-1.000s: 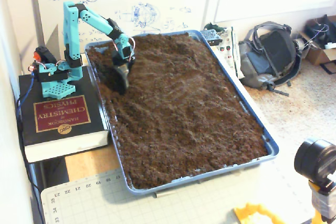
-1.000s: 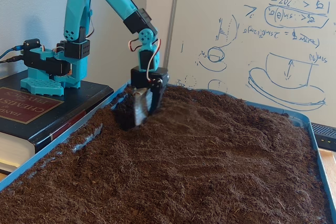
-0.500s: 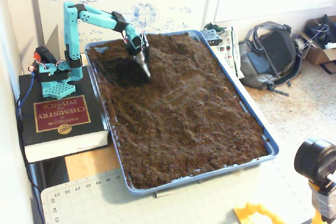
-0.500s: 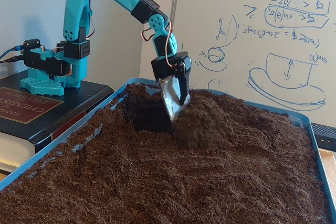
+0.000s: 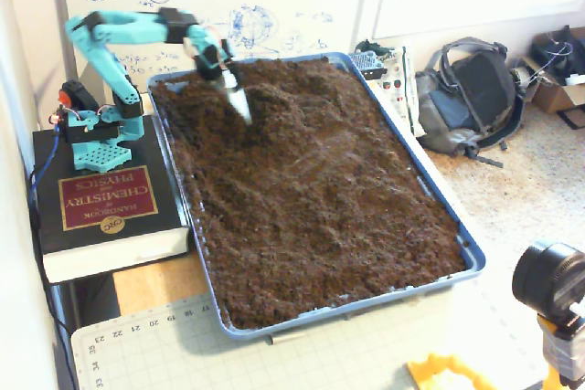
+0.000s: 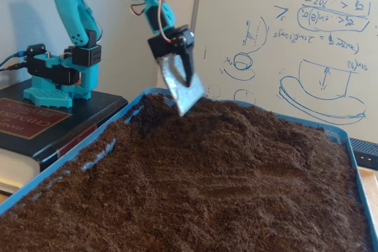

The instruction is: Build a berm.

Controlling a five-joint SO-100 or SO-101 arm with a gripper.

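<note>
Fixed views, both | one blue tray [image 5: 462, 242] being filled by soil | one berm [image 6: 236, 125] being shown mounded at tray's far end | one gripper [image 6: 188, 101] being held above it, metal blade attached, grip state indeterminable | one book [image 5: 105, 203] being used under arm base

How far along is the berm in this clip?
Done: a low mound of soil is heaped at the far end of the blue tray. In hand: the gripper, fitted with a metal scoop blade, hangs above the mound, clear of the soil. Left: most of the tray's soil lies roughly level, so the berm is no long ridge yet.
</note>
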